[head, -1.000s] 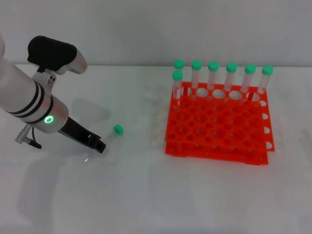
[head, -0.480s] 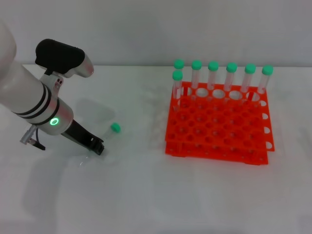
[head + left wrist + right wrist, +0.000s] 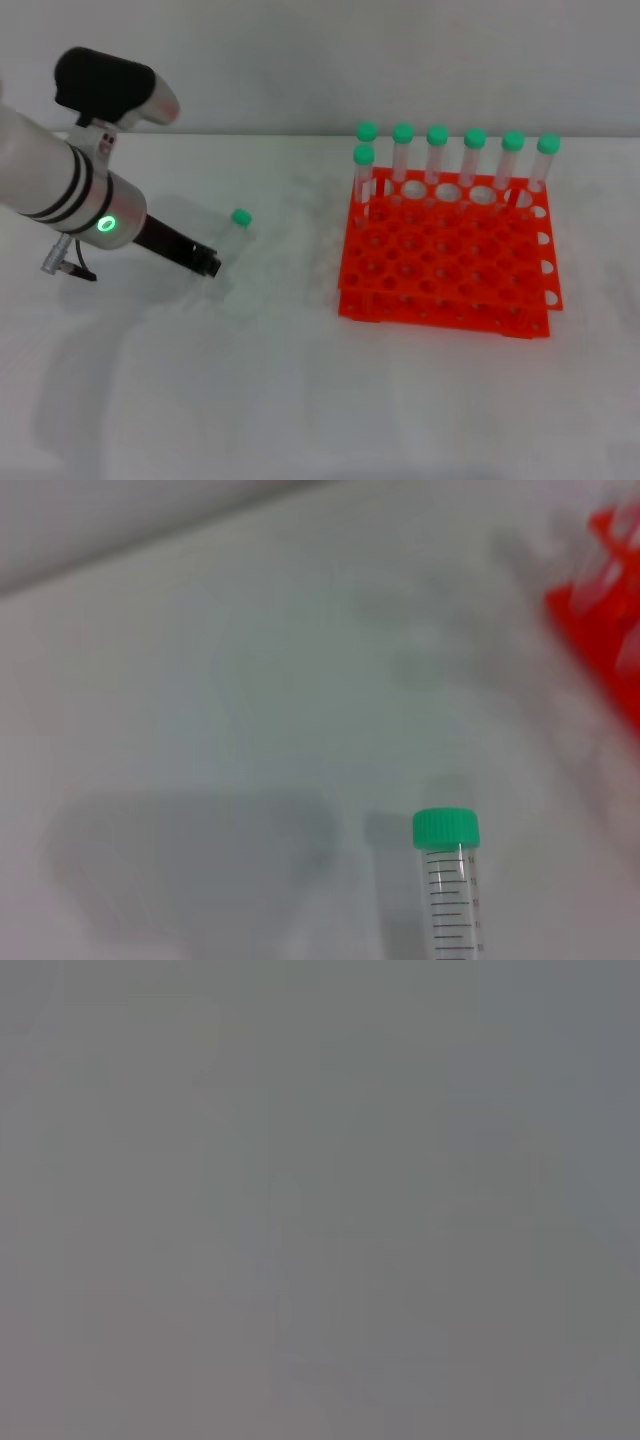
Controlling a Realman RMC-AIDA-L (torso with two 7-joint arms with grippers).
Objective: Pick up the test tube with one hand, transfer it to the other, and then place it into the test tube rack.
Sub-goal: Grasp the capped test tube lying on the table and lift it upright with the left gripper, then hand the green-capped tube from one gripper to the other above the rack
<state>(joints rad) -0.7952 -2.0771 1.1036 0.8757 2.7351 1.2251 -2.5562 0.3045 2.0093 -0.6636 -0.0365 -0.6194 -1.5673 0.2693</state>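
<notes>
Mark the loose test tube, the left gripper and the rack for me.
test tube (image 3: 446, 830), left wrist view, on its green cap
left gripper (image 3: 208, 266), head view, at the black fingertips
rack (image 3: 450, 270), head view, on the orange top tier

My left arm reaches in from the left, forearm angled downward, green ring lit. Left tool (image 3: 207, 266) low, fingers closed on the test tube (image 3: 232, 235). Right arm unseen.

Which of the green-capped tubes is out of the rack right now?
The test tube at the left gripper, well left of the test tube rack. The seven other tubes stand upright along the rack's far side.
</notes>
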